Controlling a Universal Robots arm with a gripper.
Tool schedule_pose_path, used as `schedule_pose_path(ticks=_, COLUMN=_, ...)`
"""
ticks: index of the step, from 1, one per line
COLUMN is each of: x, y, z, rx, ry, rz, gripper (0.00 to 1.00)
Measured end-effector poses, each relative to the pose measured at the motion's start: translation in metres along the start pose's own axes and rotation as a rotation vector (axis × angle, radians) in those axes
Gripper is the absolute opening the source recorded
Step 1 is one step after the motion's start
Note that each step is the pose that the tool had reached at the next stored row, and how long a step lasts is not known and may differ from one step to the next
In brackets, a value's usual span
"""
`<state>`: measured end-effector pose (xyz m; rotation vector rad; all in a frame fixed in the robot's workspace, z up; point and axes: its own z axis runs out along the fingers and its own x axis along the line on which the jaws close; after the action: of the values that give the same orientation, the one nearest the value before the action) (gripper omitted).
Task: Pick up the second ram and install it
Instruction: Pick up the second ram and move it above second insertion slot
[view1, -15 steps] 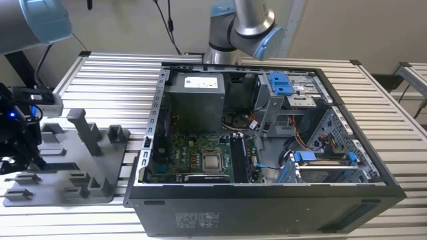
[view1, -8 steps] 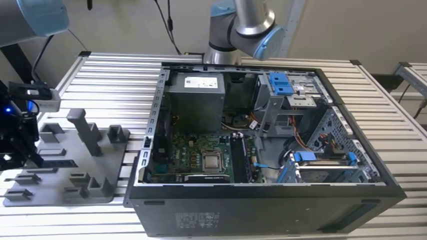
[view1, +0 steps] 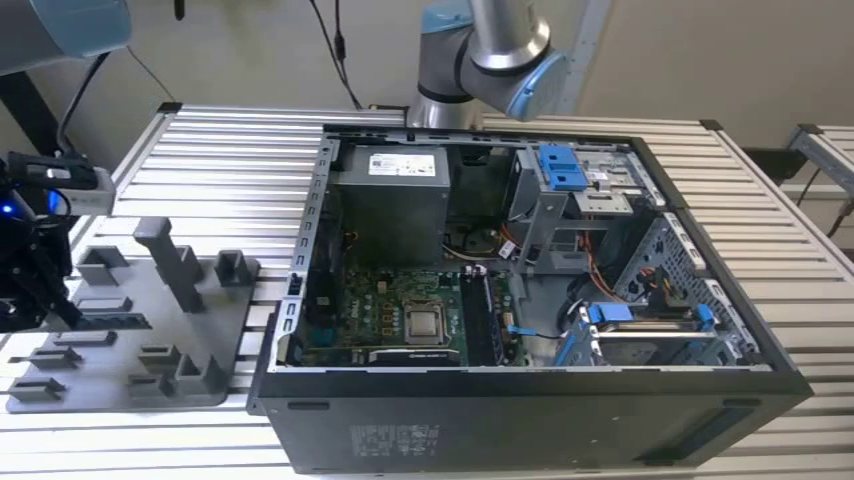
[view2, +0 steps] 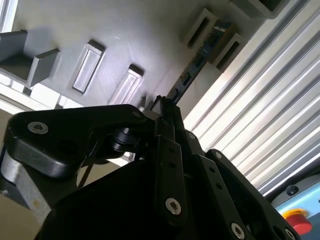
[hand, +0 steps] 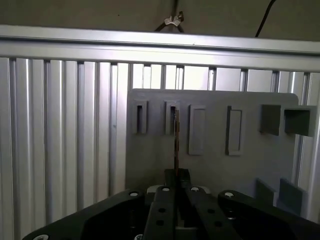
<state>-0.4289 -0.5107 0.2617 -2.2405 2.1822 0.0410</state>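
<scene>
Looks like your hand (hand: 176, 177) is clamped on the near part of the second ram (hand: 176, 140), held on edge above the grey tray (hand: 215, 170) on the tabletop (hand: 60, 125). Its long axis runs straight ahead toward the far slot (hand: 172, 116).

My arm (view1: 481, 30) is a smooth silver-grey tube with rounded joint housings, each closed by a pale blue cap (view1: 541, 85). A thin black cable (view1: 94, 75) trails by my wrist end. There a pale grey box (view1: 70, 178) sits on black hardware lit by a small blue light (view1: 11, 210). My jaws are matte black: flat, round-ended link bars pinned with silver screw heads (view2: 173, 205) (hand: 228, 194), seen in both wrist views, beside a dull grey metal bracket (view2: 19, 181).
</scene>
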Motion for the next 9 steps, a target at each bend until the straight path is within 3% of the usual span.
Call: schedule_pose_path(ticks=9, x=-0.0004, y=0.0001, z=-0.0132, rx=0.0003, ry=0.0000, rz=0.002, gripper=0.14)
